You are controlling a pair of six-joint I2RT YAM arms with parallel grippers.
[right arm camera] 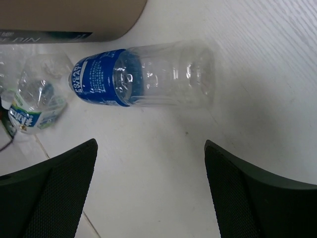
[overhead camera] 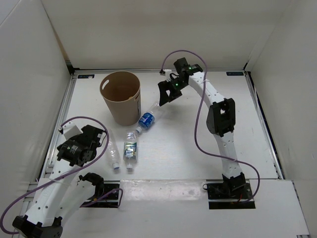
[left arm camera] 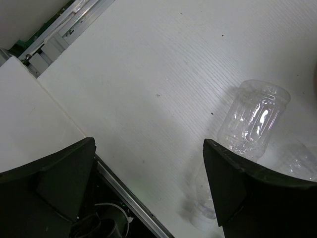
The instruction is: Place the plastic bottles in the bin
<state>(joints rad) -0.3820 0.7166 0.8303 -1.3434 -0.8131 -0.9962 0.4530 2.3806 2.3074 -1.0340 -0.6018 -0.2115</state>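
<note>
3 bottles (overhead camera: 130, 148) left on the table (overhead camera: 198, 163), 0 seen binned.
Your right gripper (right arm camera: 150, 148) hangs open, blue-label bottle (right arm camera: 148, 74) just ahead, bin (overhead camera: 120, 99) beyond; left gripper (left arm camera: 148, 144) open, plain bottle (left arm camera: 252, 116) ahead-right.

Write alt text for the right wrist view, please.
A clear blue-labelled bottle lies on its side on the white table, just beyond the open right gripper. The tan bin's base shows top left, a green-labelled bottle far left.
</note>
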